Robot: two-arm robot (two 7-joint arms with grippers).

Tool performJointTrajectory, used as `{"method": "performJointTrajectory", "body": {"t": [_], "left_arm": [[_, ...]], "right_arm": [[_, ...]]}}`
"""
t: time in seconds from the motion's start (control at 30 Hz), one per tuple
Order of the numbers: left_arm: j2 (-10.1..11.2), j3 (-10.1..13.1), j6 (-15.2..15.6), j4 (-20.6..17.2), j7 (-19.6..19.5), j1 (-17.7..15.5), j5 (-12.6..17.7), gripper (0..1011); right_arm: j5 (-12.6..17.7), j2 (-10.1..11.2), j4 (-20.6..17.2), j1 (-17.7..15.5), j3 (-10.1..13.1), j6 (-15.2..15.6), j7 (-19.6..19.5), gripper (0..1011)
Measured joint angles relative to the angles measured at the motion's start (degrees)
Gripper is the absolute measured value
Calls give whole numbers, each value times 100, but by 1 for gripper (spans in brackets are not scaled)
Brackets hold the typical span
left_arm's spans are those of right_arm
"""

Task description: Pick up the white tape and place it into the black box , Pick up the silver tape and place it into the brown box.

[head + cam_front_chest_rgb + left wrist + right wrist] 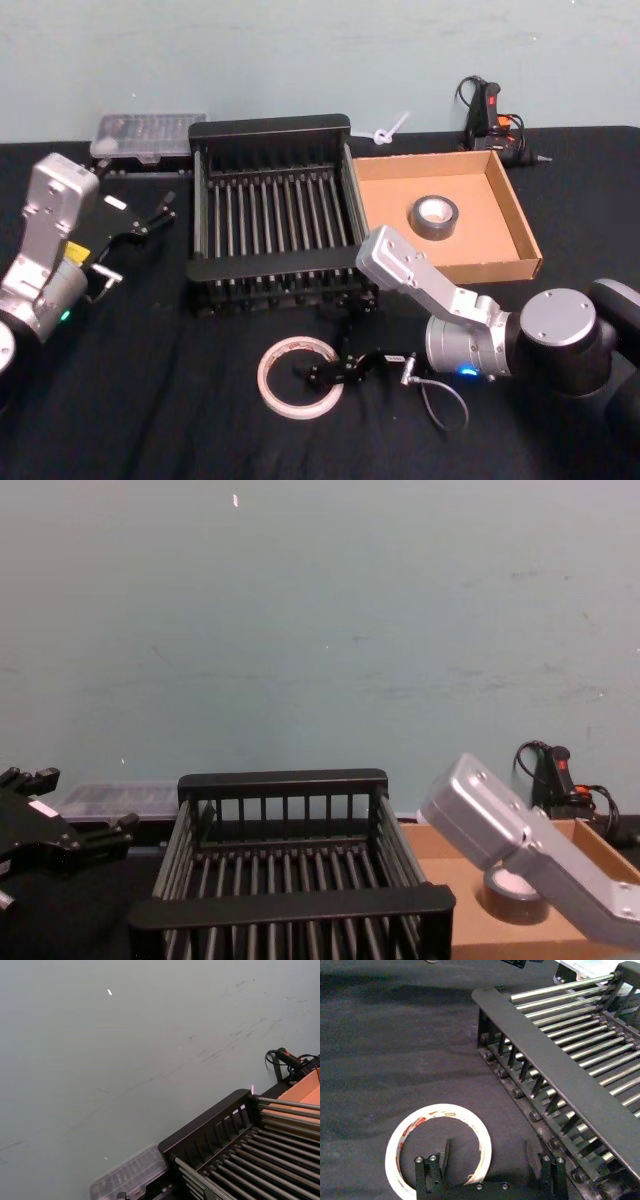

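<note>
Reaching low over the table's near edge, my right gripper stands with its fingers spread and nothing held, one finger set inside the white tape and the other outside, toward the crate. That ring lies flat on the black cloth, just in front of the black box, whose barred floor holds nothing. The silver tape already rests inside the brown box, which sits against the crate's right side, so I judge that half finished and the white roll's lift and drop still to do. The crate's thick near rim stands between the ring and its floor; I will have to clear it. My left gripper hangs open at the table's left edge. A clear plastic case and a corded tool lie along the far edge, out of my way.
</note>
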Motion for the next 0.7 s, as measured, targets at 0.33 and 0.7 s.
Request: {"method": "performJointTrajectory", "body": {"t": [0.33,0.7], "left_arm": [[0,0,0,0,0,0,0,1001],[0,0,0,0,0,0,0,1001]], "right_arm": [[-47,-9,0,-12,-13,14,16,1002],[-97,-9,-15,-23,-19,32,-13,1002]]}}
